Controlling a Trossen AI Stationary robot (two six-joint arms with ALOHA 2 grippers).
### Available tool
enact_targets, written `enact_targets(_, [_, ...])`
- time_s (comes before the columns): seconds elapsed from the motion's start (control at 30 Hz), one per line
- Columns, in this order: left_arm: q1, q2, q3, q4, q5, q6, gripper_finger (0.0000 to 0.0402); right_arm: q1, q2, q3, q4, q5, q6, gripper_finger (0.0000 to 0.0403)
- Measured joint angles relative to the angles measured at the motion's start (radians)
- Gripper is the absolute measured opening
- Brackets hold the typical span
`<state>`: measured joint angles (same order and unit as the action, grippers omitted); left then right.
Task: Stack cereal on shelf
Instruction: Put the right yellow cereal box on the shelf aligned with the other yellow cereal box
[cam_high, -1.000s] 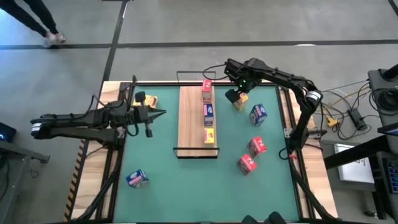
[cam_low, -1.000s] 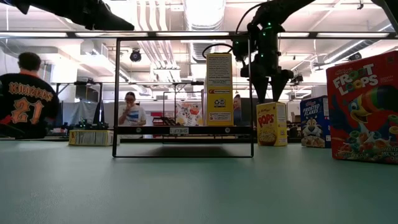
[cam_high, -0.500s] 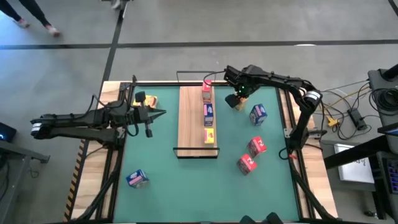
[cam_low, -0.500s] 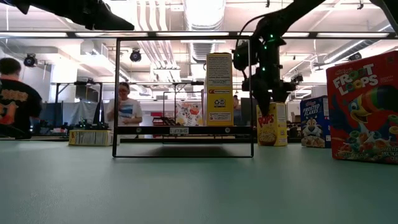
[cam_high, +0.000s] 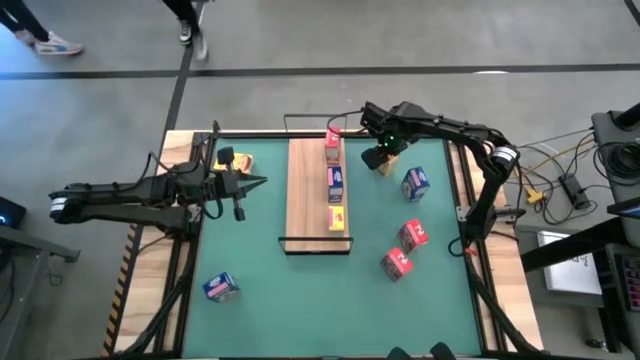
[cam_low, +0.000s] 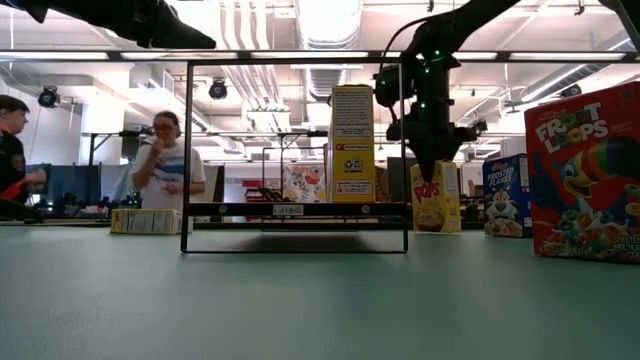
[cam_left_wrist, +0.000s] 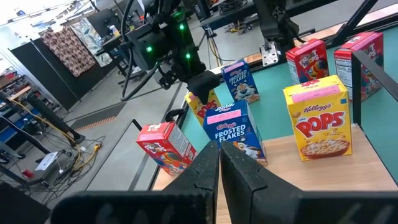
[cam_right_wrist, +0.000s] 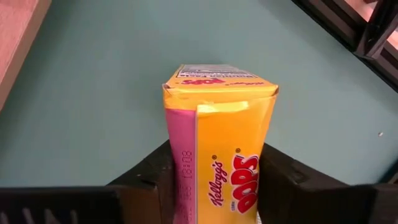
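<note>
On the desk (cam_high: 300, 300), the shelf (cam_high: 305, 200) sits mid-desk with three boxes (cam_high: 335, 183) in a row along its right edge. The right hand (cam_high: 381, 160) is just right of the shelf's far end, down around another box (cam_right_wrist: 221, 149).

- The shelf (cam_high: 317, 195) holds three boxes along its right edge; its left strip lies bare.
- Open mat (cam_high: 260, 270) stretches between shelf and left blue box (cam_high: 220, 288).

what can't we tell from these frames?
- Whether the right tool has fully clamped the yellow Pops box: right wrist view cuts the fingers at the bottom edge.
- Print on the flat box far left, low view: too small.
- Left tool fingertips, high view: too small; they look shut in its wrist view.
</note>
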<state>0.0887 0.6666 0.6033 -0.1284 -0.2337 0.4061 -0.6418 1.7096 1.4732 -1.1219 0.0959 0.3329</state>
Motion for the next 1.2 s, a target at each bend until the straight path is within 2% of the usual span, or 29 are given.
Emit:
enact_targets(0.3, [0.000,0.001,0.000,0.000,0.000,0.003,0.0000,0.000,0.000,0.059,-0.027,-0.001,0.008,0.0139])
enact_targets(0.57, [0.000,0.001,0.000,-0.001,0.000,0.003,0.0000,0.012,0.000,0.182,-0.147,0.001,0.020,0.0136])
enact_targets(0.93, [0.000,0.001,0.000,-0.001,0.000,0.003,0.0000,0.119,0.000,0.497,-0.366,0.002,0.146,0.0136])
enact_targets(1.2, [0.000,0.001,0.000,0.000,0.000,0.003,0.0000,0.273,-0.002,0.741,-0.391,0.000,0.297,0.0136])
